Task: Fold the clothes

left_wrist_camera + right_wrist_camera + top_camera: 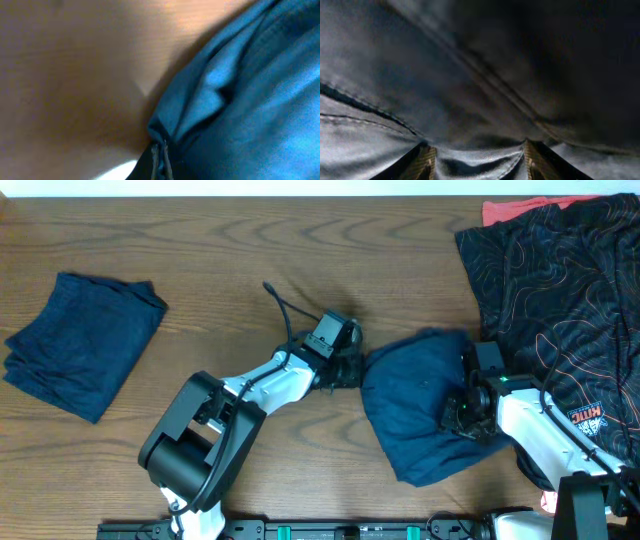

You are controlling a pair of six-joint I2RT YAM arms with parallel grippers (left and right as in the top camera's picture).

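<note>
A crumpled navy garment (415, 410) lay on the wooden table (300, 240) right of centre, stretched between the robot's two arms. The left fingers (352, 368), drawn narrow, pinched a gathered corner of the garment's left edge, the cloth bunching into folds just above the grip in the left wrist view (235, 100). The right fingers (462, 412) were buried in the garment's right side. In the right wrist view they stood apart with a roll of dark fabric (480, 100) filling the gap, though the close, dim picture did not show whether they clamped it. A second navy garment (85, 345), already folded into a rough square, rested well apart near the table's left edge. A heap of black patterned clothing (570, 290) spread across the far right corner, just beside the held garment, with a strip of red cloth (515, 210) showing at its top.
</note>
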